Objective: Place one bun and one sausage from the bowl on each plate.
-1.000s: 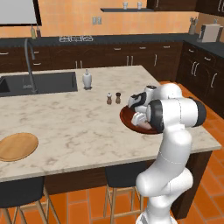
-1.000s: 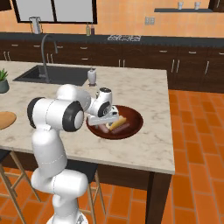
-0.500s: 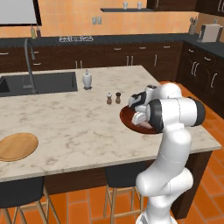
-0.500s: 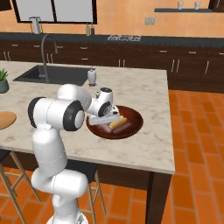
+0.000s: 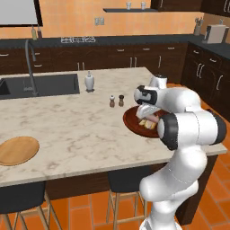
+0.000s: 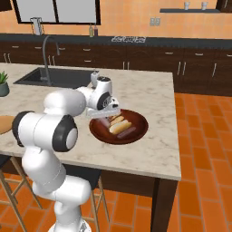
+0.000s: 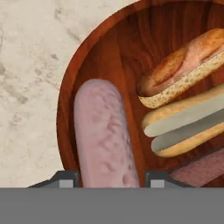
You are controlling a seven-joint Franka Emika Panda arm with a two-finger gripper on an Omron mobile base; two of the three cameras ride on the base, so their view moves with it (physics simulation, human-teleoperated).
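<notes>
The dark red-brown bowl (image 5: 133, 124) (image 6: 138, 132) (image 7: 99, 59) sits near the island's right end. In it lie two buns (image 7: 184, 65) (image 7: 189, 127); a darker sausage (image 7: 202, 169) peeks in at the lower right. My gripper (image 7: 108, 178) (image 5: 146, 117) (image 6: 107, 118) reaches down into the bowl and is shut on the near end of a pink sausage, one fingertip (image 7: 65, 179) against each side. The sausage is lifted off the bowl's floor. A tan wooden plate (image 5: 17, 150) (image 6: 3, 124) lies at the island's near left.
Salt and pepper shakers (image 5: 116, 100) stand just left of the bowl. A white dispenser (image 5: 89, 81) and the sink (image 5: 40, 85) with its faucet are farther left. A potted plant (image 6: 3, 84) is at the far left. Stools stand under the island's near edge.
The jaws have closed from wide open onto the pink sausage. The arm has moved; the bowl has stayed in place.
</notes>
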